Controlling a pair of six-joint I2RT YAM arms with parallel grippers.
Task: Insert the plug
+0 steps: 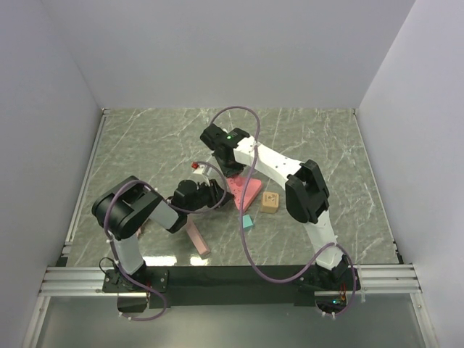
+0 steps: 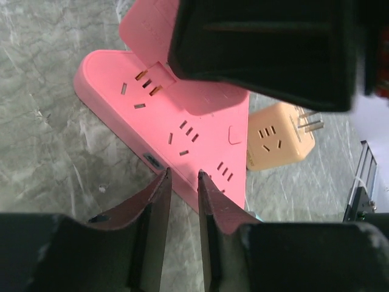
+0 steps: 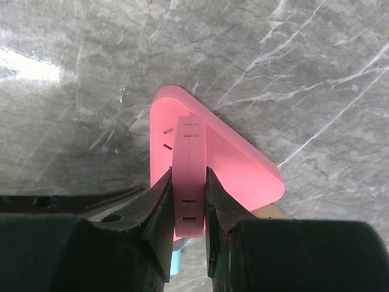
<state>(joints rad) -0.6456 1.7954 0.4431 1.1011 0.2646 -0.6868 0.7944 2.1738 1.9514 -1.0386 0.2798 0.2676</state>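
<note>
The plug (image 3: 189, 176) is a pink block, and my right gripper (image 3: 188, 177) is shut on its sides. It hangs tilted over the pink triangular power strip (image 3: 243, 164) lying on the table. In the left wrist view the plug (image 2: 152, 30) shows brass prongs at the strip's (image 2: 200, 115) face, near a set of slots. I cannot tell whether the prongs have entered. My left gripper (image 2: 183, 175) is part open, with a small gap and nothing in it. Its tips rest at the strip's near edge. From above, both grippers (image 1: 230, 170) (image 1: 221, 194) meet at the strip (image 1: 245, 190).
A tan cube adapter (image 1: 270, 202) with prongs lies just right of the strip. A small teal block (image 1: 247, 222) sits at the strip's near corner. A pink bar (image 1: 197, 238) lies closer to the left arm's base. A small red-tipped piece (image 1: 194, 166) sits left of the right gripper.
</note>
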